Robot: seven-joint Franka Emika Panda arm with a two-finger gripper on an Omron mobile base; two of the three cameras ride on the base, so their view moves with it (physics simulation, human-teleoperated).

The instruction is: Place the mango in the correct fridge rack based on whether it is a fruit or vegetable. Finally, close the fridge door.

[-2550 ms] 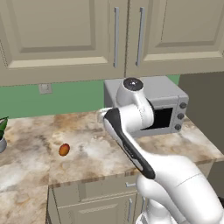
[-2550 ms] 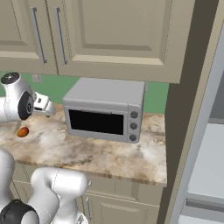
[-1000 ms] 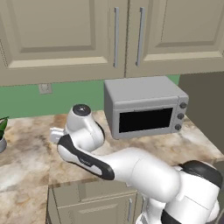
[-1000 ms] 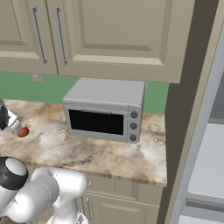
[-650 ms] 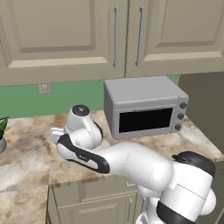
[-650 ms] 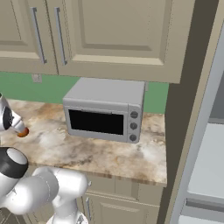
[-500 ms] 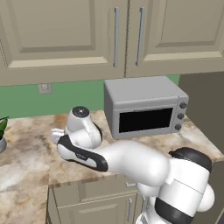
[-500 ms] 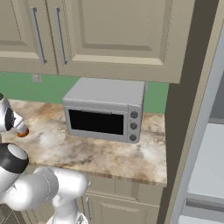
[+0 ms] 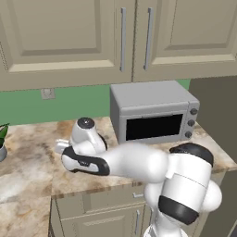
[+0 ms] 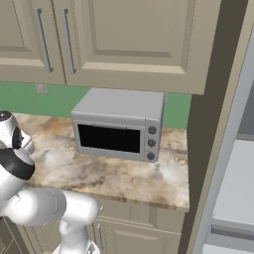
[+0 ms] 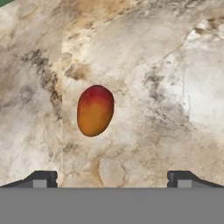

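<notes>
The mango (image 11: 95, 110) is an orange-red oval with a yellowish lower end, lying on the marbled counter (image 11: 166, 100) in the hand view. My gripper (image 11: 111, 179) hangs above it, open, with both fingertips (image 11: 41, 178) spread wide and the fruit left of the middle between them, untouched. In the left base view my arm bends low over the counter's left part, and the hand (image 9: 83, 139) covers the fruit. At the right edge of the right base view the grey fridge (image 10: 237, 99) stands open, showing a pale fridge rack (image 10: 240, 183). I cannot pick out the fridge door.
A grey microwave (image 9: 152, 113) stands on the counter to the right of my hand. Beige wall cabinets (image 9: 122, 37) hang overhead. A potted plant (image 9: 2, 143) sits at the far left. Drawers and the counter's front edge (image 9: 92, 192) lie below.
The arm has swung left from in front of the microwave and settled low over the mango, which it now hides in both base views. The jaws have stayed open.
</notes>
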